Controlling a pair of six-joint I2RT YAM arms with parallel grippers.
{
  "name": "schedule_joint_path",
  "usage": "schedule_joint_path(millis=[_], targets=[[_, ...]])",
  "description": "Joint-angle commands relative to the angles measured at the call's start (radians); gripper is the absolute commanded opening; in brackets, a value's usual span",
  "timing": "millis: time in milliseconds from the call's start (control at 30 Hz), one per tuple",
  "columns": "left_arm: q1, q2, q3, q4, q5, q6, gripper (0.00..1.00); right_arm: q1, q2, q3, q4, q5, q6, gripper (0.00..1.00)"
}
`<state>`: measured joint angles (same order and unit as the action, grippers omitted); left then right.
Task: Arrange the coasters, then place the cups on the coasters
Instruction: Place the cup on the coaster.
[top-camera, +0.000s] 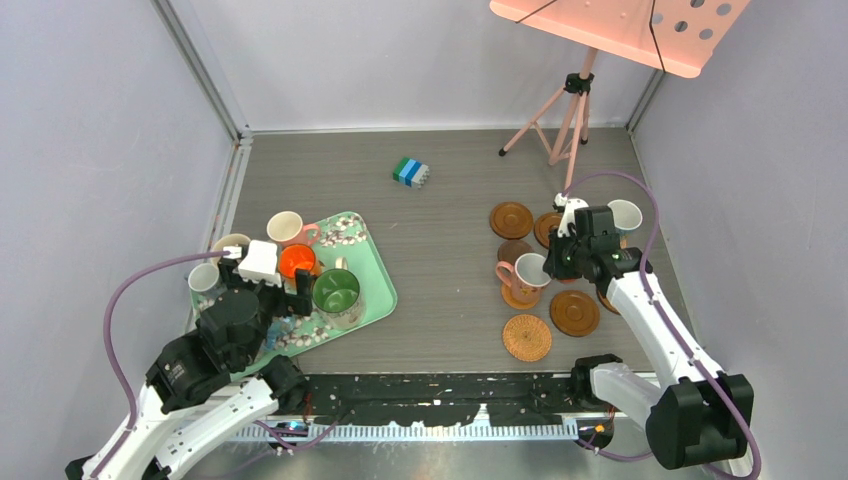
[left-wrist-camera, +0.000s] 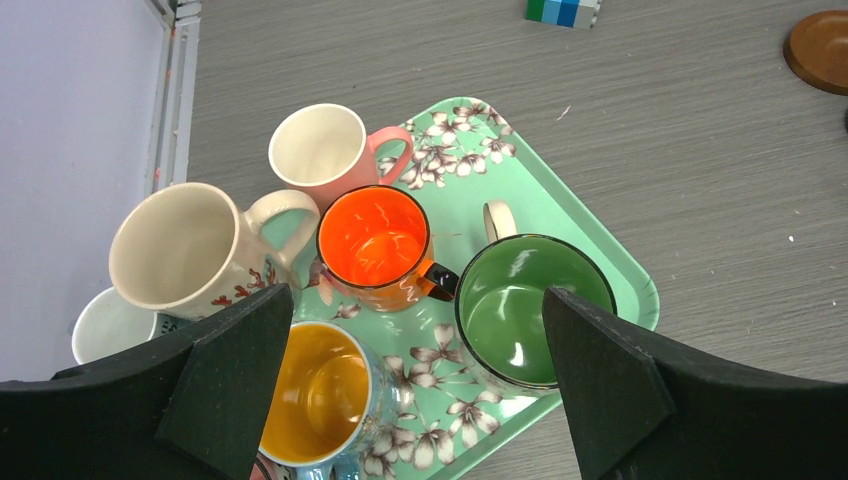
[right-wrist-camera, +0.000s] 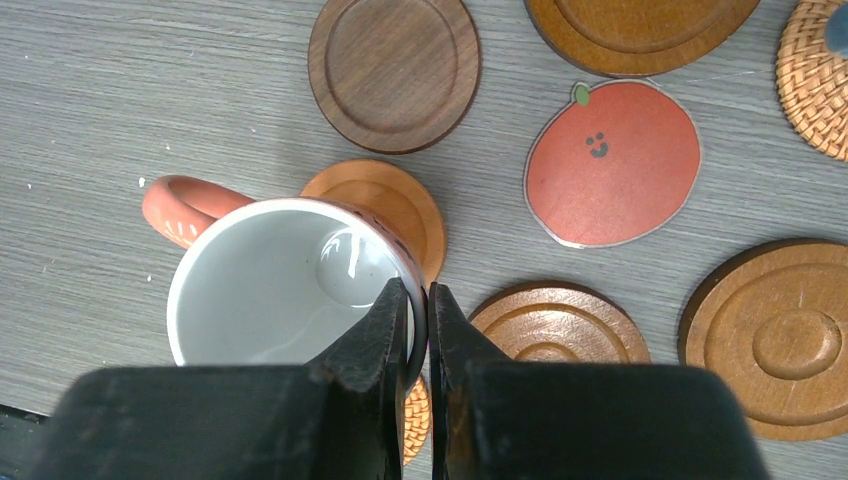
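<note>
right tool (right-wrist-camera: 418, 320) pinched on pink mug (right-wrist-camera: 290, 285) rim | left tool (left-wrist-camera: 410, 390) agape, empty | lower mug square on orange coaster (right-wrist-camera: 385, 205), then release

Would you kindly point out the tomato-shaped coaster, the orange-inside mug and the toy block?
tomato-shaped coaster (right-wrist-camera: 612, 163): right wrist view, middle of its red face.
orange-inside mug (left-wrist-camera: 374, 245): left wrist view, its orange inner floor.
toy block (top-camera: 411, 172): top external view, its upper face.
</note>
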<state>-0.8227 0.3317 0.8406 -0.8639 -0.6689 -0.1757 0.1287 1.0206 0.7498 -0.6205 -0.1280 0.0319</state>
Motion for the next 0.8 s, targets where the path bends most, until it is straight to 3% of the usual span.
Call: schedule_joint_path(millis=[0, 267, 467, 767], targets=[[0.004, -0.011, 0.000, 0.050, 0.002, -0.001, 0.99, 0.029, -0.026, 0.018, 0.092, 0.021, 0.045, 0.05], [0.004, -0.011, -0.001, 0.051, 0.001, -0.001, 0.99, 0.044, -0.038, 0.020, 0.113, 0.019, 0.021, 0.05], [0.004, -0.006, -0.001, 0.054, 0.005, -0.001, 0.99, 0.045, -0.030, 0.061, 0.190, 0.007, -0.092, 0.05], [0.004, -0.003, -0.003, 0.052, 0.000, -0.001, 0.99, 0.044, 0.178, 0.204, 0.231, -0.107, -0.264, 0.05]])
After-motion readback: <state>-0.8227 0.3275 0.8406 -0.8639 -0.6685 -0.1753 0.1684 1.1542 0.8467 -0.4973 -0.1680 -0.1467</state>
